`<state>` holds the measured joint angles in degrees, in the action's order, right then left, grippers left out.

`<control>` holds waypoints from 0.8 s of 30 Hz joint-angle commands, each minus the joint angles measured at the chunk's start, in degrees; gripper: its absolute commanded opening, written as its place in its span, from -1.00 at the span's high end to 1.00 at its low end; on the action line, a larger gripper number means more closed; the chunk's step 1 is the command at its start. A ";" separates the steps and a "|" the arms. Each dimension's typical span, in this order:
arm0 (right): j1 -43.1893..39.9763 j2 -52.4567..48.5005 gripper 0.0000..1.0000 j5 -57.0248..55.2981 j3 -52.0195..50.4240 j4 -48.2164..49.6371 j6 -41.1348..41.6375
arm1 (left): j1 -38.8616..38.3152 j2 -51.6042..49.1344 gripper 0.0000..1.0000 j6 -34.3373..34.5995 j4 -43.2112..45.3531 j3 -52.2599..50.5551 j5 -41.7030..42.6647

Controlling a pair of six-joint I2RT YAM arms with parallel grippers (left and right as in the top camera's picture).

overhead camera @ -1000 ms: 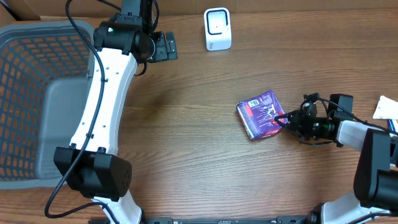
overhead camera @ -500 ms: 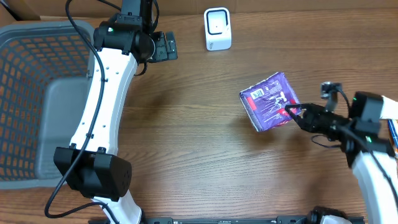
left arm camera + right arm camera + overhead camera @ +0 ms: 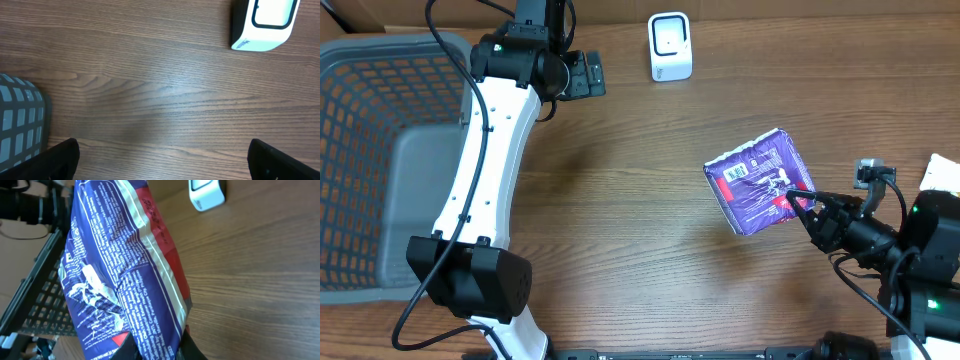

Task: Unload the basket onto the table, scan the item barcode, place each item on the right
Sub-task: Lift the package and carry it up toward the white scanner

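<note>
The item is a purple and red snack packet (image 3: 758, 182), held up off the wooden table at the right. My right gripper (image 3: 802, 204) is shut on its lower right corner. In the right wrist view the packet (image 3: 125, 270) fills the left half, and the right gripper (image 3: 157, 349) pinches its bottom edge. The white barcode scanner (image 3: 670, 46) stands at the back centre, also seen as the scanner (image 3: 206, 192) behind the packet. My left gripper (image 3: 588, 74) hovers open just left of the scanner (image 3: 265, 22), its fingers (image 3: 60, 157) wide apart over bare wood.
A grey mesh basket (image 3: 360, 150) takes up the left side of the table; its corner (image 3: 20, 120) shows in the left wrist view. A white object (image 3: 942, 172) lies at the right edge. A cardboard wall runs along the back.
My right arm has lifted the packet off the table, swinging it up and slightly right, so it looks larger from overhead. The left arm has stayed still.
</note>
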<state>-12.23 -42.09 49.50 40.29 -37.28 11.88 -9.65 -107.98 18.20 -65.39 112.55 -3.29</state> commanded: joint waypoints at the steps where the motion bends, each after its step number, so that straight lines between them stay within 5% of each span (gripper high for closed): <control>1: 0.28 -0.09 0.92 -0.35 0.61 0.31 0.59 | -0.13 1.92 -1.00 -0.44 -0.07 0.96 -0.52; 16: 0.28 -0.11 0.92 -0.52 0.61 0.59 0.04 | -0.13 1.92 -0.99 -0.44 -0.07 0.96 -0.52; 24: 1.64 -7.02 0.92 -15.32 0.59 9.94 -1.79 | -0.13 1.92 -1.00 -0.44 -0.07 0.96 -0.52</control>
<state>-11.97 -45.58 39.97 40.27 -31.86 10.94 -9.65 -107.98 18.20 -65.39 112.55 -3.29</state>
